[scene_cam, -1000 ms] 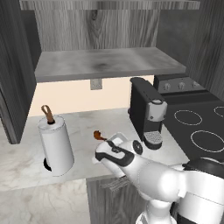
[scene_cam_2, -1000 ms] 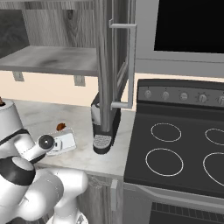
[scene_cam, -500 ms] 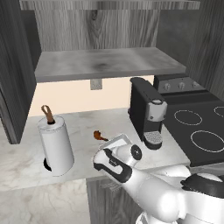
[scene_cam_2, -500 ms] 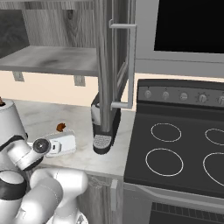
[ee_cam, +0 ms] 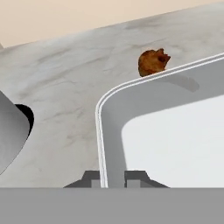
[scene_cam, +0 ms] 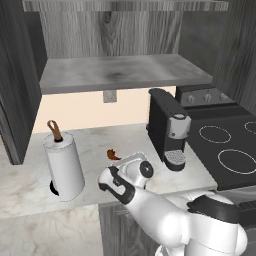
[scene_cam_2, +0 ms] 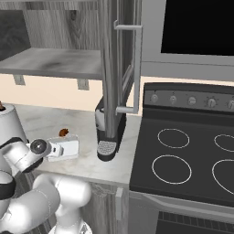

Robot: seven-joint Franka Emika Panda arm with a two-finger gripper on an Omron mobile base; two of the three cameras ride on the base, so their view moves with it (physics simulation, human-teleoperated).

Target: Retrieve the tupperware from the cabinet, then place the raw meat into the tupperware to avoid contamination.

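The tupperware (ee_cam: 175,131) is a shallow whitish container with a thin rim. It sits low at the marble counter (scene_cam_2: 82,160), in front of the coffee machine's left side (scene_cam_2: 67,148). My gripper (ee_cam: 114,178) is shut on the tupperware's near rim, one fingertip on each side of the wall. In the right base view my gripper (scene_cam_2: 54,151) is at the container's left end. The raw meat (ee_cam: 153,62), a small brown-orange piece, lies on the counter just beyond the tupperware's far rim (scene_cam: 113,155) (scene_cam_2: 64,133). The cabinet (scene_cam: 120,72) stands open above, its grey shelf bare.
A white paper-towel roll (scene_cam: 65,167) on its brown-topped holder stands left of my hand. A black coffee machine (scene_cam: 167,130) stands right of the tupperware, with the black stove (scene_cam: 225,145) beyond it. The open cabinet door with its bar handle (scene_cam_2: 135,68) hangs over the coffee machine.
The tupperware and meat have shifted and turned slightly. My elbow and forearm have swung lower and to the left while the grip on the rim holds.
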